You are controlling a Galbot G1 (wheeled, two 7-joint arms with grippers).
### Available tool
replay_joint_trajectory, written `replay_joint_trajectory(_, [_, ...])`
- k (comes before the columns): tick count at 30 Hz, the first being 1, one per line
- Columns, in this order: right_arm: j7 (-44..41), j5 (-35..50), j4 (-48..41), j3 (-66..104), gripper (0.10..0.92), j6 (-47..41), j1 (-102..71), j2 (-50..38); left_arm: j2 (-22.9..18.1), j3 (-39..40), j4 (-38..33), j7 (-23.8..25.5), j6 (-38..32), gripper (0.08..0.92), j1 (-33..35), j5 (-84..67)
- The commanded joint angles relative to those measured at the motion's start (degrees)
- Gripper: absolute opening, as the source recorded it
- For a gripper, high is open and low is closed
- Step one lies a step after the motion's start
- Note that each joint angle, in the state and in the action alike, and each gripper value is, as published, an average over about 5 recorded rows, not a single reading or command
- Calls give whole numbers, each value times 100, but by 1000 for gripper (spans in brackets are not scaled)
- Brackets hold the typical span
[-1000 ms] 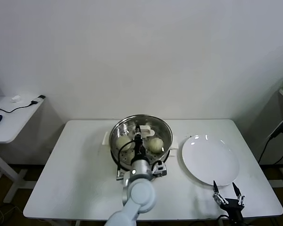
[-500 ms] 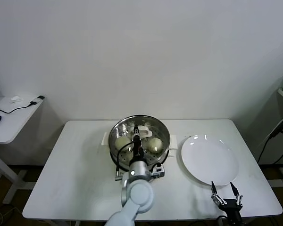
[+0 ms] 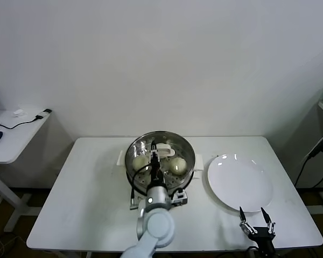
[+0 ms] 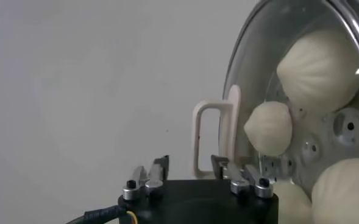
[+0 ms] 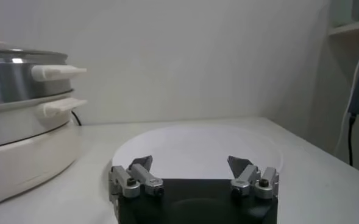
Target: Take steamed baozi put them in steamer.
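Observation:
The steamer (image 3: 185, 148) stands in the middle of the table, a shiny steel pot on a white base. In the head view two baozi lie inside, one on the left (image 3: 140, 160) and one on the right (image 3: 177, 164); my left arm hides the rest of the tray. My left gripper (image 3: 156, 157) hangs over the steamer, open and empty. In the left wrist view (image 4: 190, 165) its jaws stand apart next to the steamer's rim (image 4: 240, 73), with three baozi (image 4: 319, 67) (image 4: 269, 126) (image 4: 345, 193) on the perforated tray. My right gripper (image 3: 254, 224) (image 5: 190, 164) is open and empty near the table's front edge.
A flat white plate (image 3: 240, 183) (image 5: 197, 146) lies empty right of the steamer, just beyond my right gripper. The steamer's white side handles (image 5: 56, 73) stick out toward the plate. A white side table (image 3: 11, 134) with cables stands at far left.
My left arm has shifted slightly left over the steamer, gripper now half open. My right gripper has stayed near the table's front edge.

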Motion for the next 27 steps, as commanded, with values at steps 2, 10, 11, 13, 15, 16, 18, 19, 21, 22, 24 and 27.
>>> replay_joint_trajectory(2, [2,-25,-15,-20,823,-35,25,12,525,-83,-1400,-361,-627,606,248,-2018])
replay_joint_trajectory(10, [255,120,10,-31,823,355,140,22,1199,-1123,-2248,-1529,-2203,802,957,-6135])
replay_joint_trajectory(11, [245,120,25,-24,823,380,144,15,1238,-1369,-2298,-1759,-2509,814,1051,-6733])
replay_joint_trajectory(13, [222,113,48,-13,823,405,145,1,1262,-1906,-2335,-2152,-3123,820,1215,-7790])
replay_joint_trajectory(15, [202,73,62,-11,823,430,142,-5,1197,-2583,-2339,-2339,-3651,822,1405,-8804])
replay_joint_trajectory(16, [205,43,63,-12,823,453,144,-1,1153,-2915,-2339,-2368,-3845,822,1510,-9263])
replay_joint_trajectory(18, [215,-40,56,-7,823,513,158,19,1105,-3602,-2330,-2371,-4144,823,1745,-10212])
replay_joint_trajectory(19, [220,-72,48,-3,823,539,166,27,1123,-3916,-2292,-2360,-4239,823,1874,-10641])
replay_joint_trajectory(21, [234,-116,30,6,823,570,182,35,1250,-4392,-2124,-2338,-4379,823,2124,-11320])
replay_joint_trajectory(22, [244,-131,21,10,823,575,189,35,1337,-4558,-1967,-2314,-4478,823,2254,-11526])
replay_joint_trajectory(24, [264,-165,6,15,823,569,201,30,1520,-4696,-1565,-2251,-4765,823,2475,-11624])
replay_joint_trajectory(27, [273,-226,-4,14,823,562,222,20,1641,-4578,-859,-2150,-5307,823,2680,-11323])
